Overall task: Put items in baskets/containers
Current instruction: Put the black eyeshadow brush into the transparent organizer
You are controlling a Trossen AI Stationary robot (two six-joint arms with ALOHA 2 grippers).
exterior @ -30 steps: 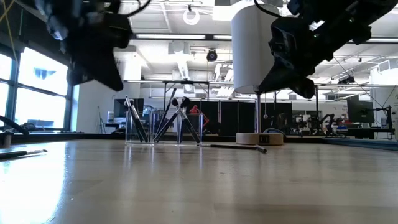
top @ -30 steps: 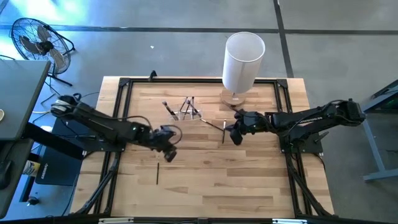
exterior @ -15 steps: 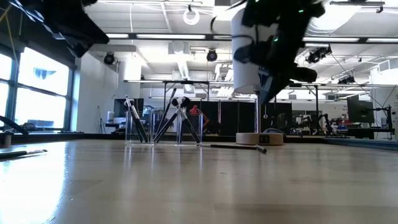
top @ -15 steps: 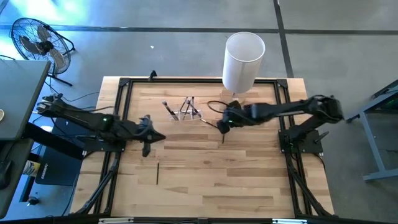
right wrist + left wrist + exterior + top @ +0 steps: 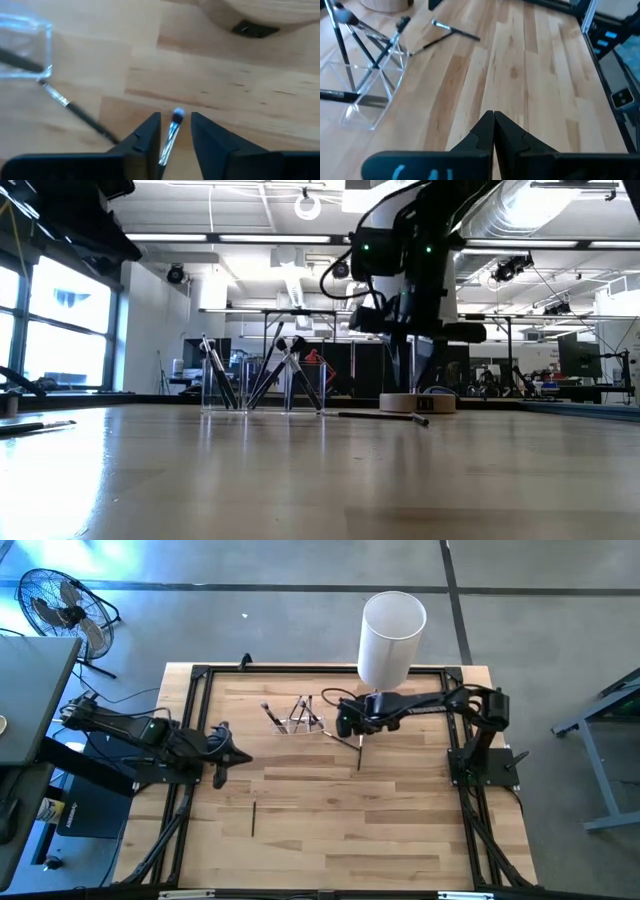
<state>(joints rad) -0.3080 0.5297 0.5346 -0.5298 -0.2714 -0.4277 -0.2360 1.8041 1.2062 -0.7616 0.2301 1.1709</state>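
Note:
A small clear holder [image 5: 295, 720] [image 5: 265, 395] [image 5: 25, 45] stands on the far middle of the table, and several dark brushes lean in it. My right gripper [image 5: 347, 727] [image 5: 176, 131] hovers just right of it, open, with a brush [image 5: 171, 134] between its fingers, head pointing away. Beside it on the wood lies one more brush, slanted [image 5: 343, 737] [image 5: 80, 112]. A further brush [image 5: 254, 818] lies near the left front. My left gripper [image 5: 223, 752] [image 5: 493, 120] is shut over bare wood at the left. My right gripper's fingers [image 5: 150, 131] stand on either side of the brush's shaft [image 5: 168, 145], lying along it. A gap shows on both sides, and I cannot tell whether they touch it or whether it lies on the table.
A tall white cylinder [image 5: 392, 640] on a round wooden base [image 5: 415, 402] stands at the far edge, right behind my right gripper. Black frame rails [image 5: 190, 740] run along the table's sides. Bare wood [image 5: 340, 830] fills the near half.
My right gripper has moved down and toward the table's far edge. My left gripper has drawn back toward the table's left edge. The brushes on the wood have kept still.

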